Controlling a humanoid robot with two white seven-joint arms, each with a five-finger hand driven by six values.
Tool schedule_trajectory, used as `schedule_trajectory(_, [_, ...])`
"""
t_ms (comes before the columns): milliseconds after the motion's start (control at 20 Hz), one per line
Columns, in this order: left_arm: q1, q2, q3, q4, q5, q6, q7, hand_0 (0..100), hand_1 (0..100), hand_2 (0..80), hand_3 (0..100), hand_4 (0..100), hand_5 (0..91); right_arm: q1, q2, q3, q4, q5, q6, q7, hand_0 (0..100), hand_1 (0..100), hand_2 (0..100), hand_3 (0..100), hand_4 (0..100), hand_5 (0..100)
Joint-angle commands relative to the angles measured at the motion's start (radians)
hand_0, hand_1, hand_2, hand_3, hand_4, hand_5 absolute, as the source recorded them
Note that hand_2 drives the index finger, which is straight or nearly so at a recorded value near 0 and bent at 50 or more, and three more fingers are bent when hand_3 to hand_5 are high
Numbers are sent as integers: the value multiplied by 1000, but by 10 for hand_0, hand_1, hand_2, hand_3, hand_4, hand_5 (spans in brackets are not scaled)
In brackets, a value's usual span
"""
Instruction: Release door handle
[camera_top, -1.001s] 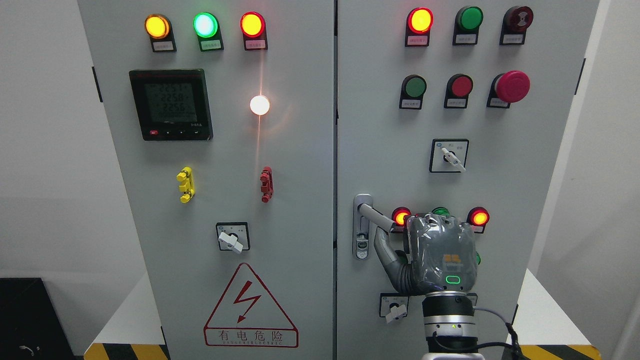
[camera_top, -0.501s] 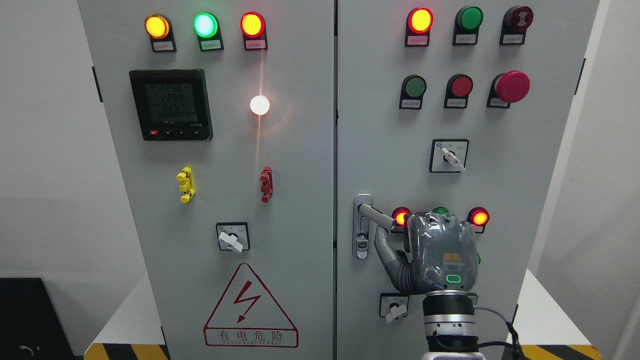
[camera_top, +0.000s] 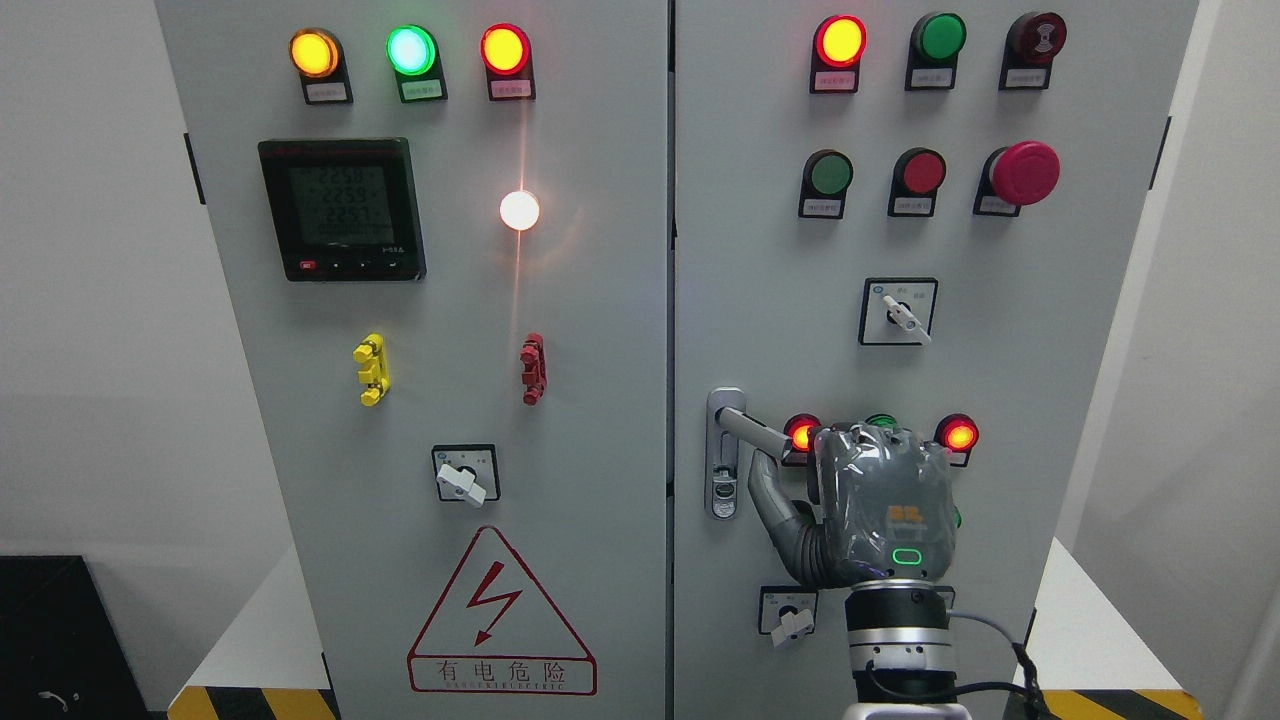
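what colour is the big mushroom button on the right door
Dark pink-red mushroom button, seen in the head view.

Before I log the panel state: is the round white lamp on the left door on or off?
On. The white lamp glows brightly, with a vertical streak of glare running across the left door.

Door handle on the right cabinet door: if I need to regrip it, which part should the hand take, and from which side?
Grip the free lever bar of the door handle, which slopes down to the right from its pivot plate. Come from below and to the right, where the right hand now is, fingers wrapping over the bar.
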Motion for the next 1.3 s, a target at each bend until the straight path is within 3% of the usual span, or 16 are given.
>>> schedule_trajectory(0, [1, 2, 0, 0, 0, -1, 0, 120, 556, 0, 0, 0, 0, -1, 1, 0, 0, 0, 0, 1, 525, 262, 925, 1000, 1000, 1000])
schedule_trajectory(1252, [1, 2, 0, 0, 0, -1, 0, 120, 556, 0, 0, 0, 0, -9, -1, -15, -2, 0, -2, 1, 516, 269, 925, 1000, 1000, 1000])
